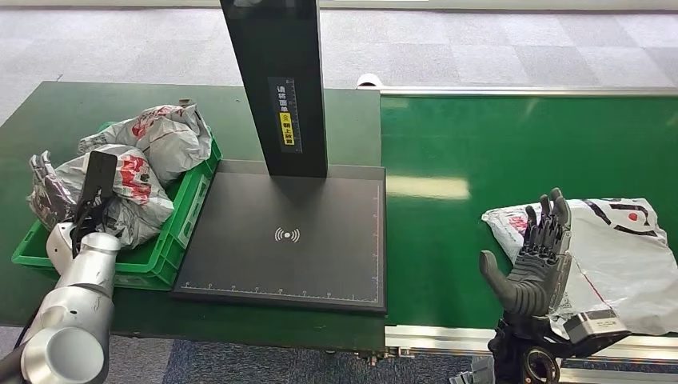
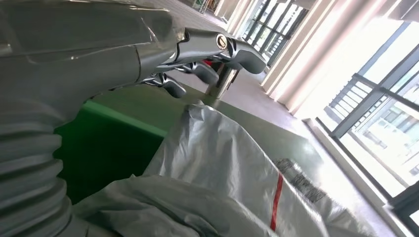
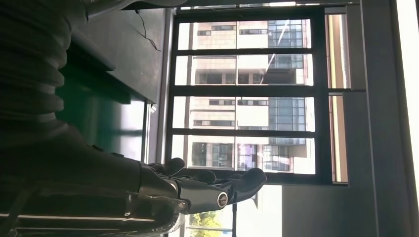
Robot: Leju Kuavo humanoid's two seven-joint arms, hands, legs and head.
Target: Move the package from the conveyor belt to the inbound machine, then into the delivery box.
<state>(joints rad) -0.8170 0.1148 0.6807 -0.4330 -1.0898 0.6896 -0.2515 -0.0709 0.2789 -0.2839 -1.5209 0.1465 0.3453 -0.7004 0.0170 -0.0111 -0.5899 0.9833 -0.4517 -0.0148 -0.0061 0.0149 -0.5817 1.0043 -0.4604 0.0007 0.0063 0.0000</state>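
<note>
Package (image 1: pixel 620 256) flat on green conveyor belt (image 1: pixel 448 144), near its front edge. Right hand (image 1: pixel 534 256) upright over package's left end, fingers spread, holding nothing. Black inbound machine (image 1: pixel 288 240) with tall post between belt and green delivery box (image 1: pixel 188 204). Box piled with bags (image 1: pixel 152 140). Left hand (image 1: pixel 52 196) over box, fingers apart, nothing held.

The robot's dark right hand (image 3: pixel 197 190) reached in from the lower left of the frame, fingers extended and holding nothing; its grey ribbed wrist cover (image 3: pixel 29 74) took up the upper left; a strip of green conveyor belt (image 3: pixel 99 123) showed beside it; the centre held a dark-framed window (image 3: pixel 257 94), with pale multi-storey buildings (image 3: pixel 247 108) beyond the glass.
</note>
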